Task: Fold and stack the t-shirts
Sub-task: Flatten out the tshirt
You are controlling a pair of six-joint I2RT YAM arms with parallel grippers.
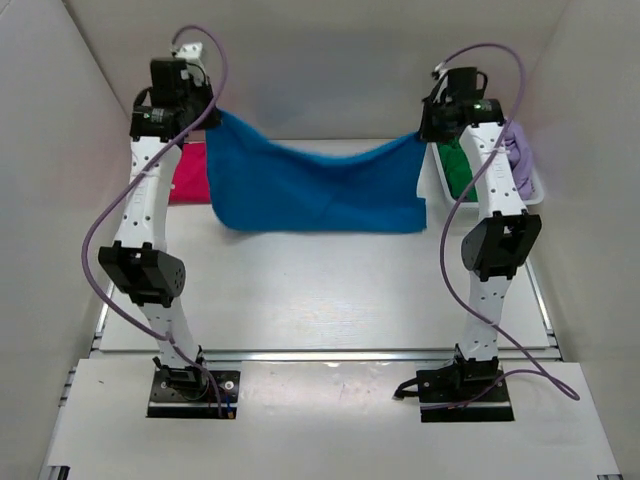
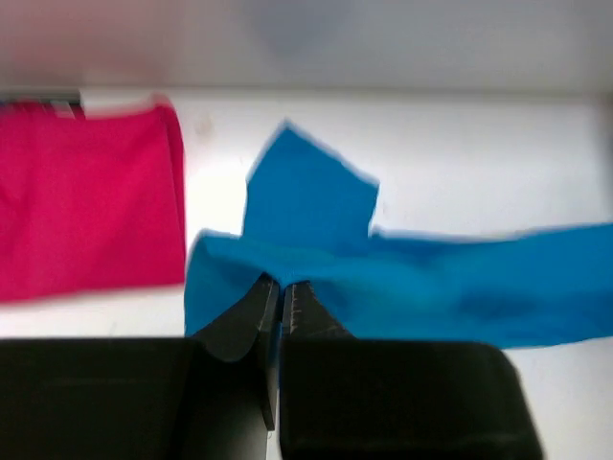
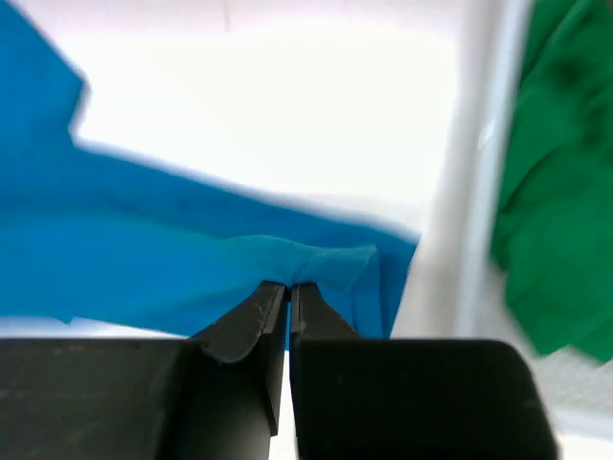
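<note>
The white table (image 1: 320, 300) sits inside plain white walls (image 1: 40, 200), and most of its near half is bare. Across its far half hangs the blue shirt (image 1: 310, 190), stretched between the two arms, with its top edge sagging in the middle and its lower hem reaching the table or close to it. A folded pink shirt (image 1: 188, 178) lies flat on the table at the far left, just beside the blue one and partly behind the left arm (image 1: 145, 215). At the far right stands a white basket (image 1: 535, 193) holding a green shirt (image 3: 565, 192) and a lavender shirt (image 1: 520, 148). The right arm (image 1: 490, 215) crosses in front of the basket and covers much of it. Purple cables (image 1: 100, 250) loop beside both arms. Both wrist views are blurred, so fabric edges and seams are hard to make out, and the blue shirt runs off the frame edge in each. From above it is unclear whether the blue shirt overlaps the pink one. The left gripper (image 2: 281, 287) has its fingers pressed nearly together, pinching the left top corner of the blue shirt, with a sleeve sticking up beyond the tips. The right gripper (image 3: 288, 287) is clamped on the right top corner, where the cloth bunches at the tips, close beside the basket wall.
</note>
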